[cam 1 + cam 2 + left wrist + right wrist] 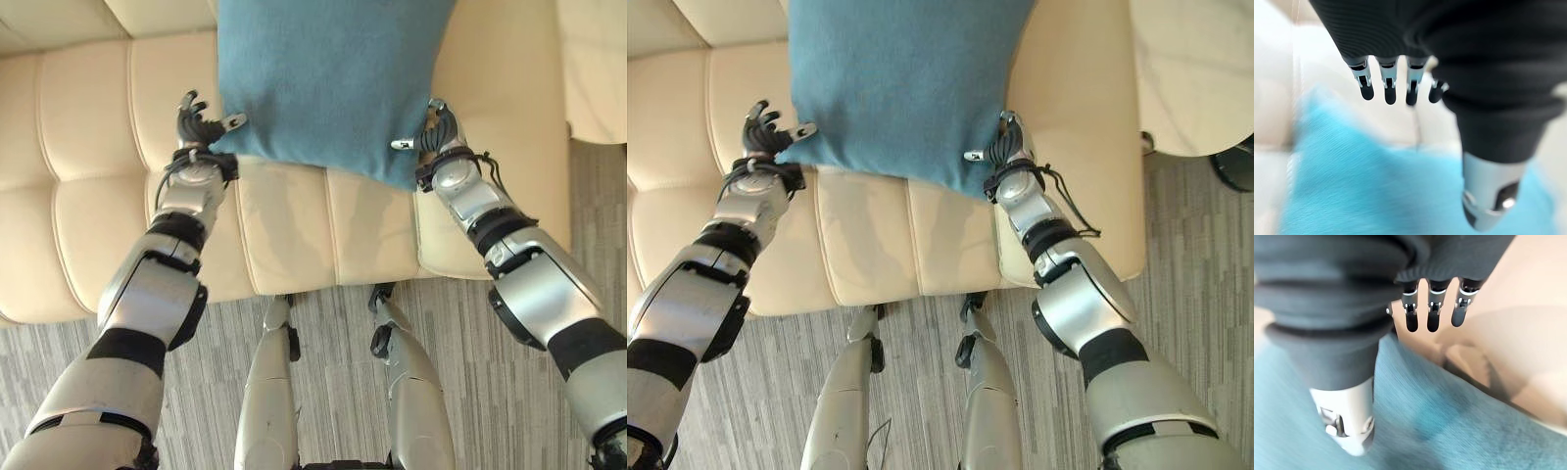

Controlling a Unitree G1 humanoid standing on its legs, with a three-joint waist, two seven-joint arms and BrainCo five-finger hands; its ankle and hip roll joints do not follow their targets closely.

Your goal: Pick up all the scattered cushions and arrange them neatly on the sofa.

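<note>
Now | blue cushion (323,78) flat on sofa (88,147) | edge toward robot

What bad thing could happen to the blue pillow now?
1. Both hands look open: the left hand and right hand sit at the near corners of the blue cushion with fingers straight, thumbs pointing at it. Nothing seems to grip it, so it might slide or tip.
2. The cushion's near edge lies toward the front of the cream sofa seat. A nudge backward from either hand could perhaps drag it off onto the grey floor.
</note>
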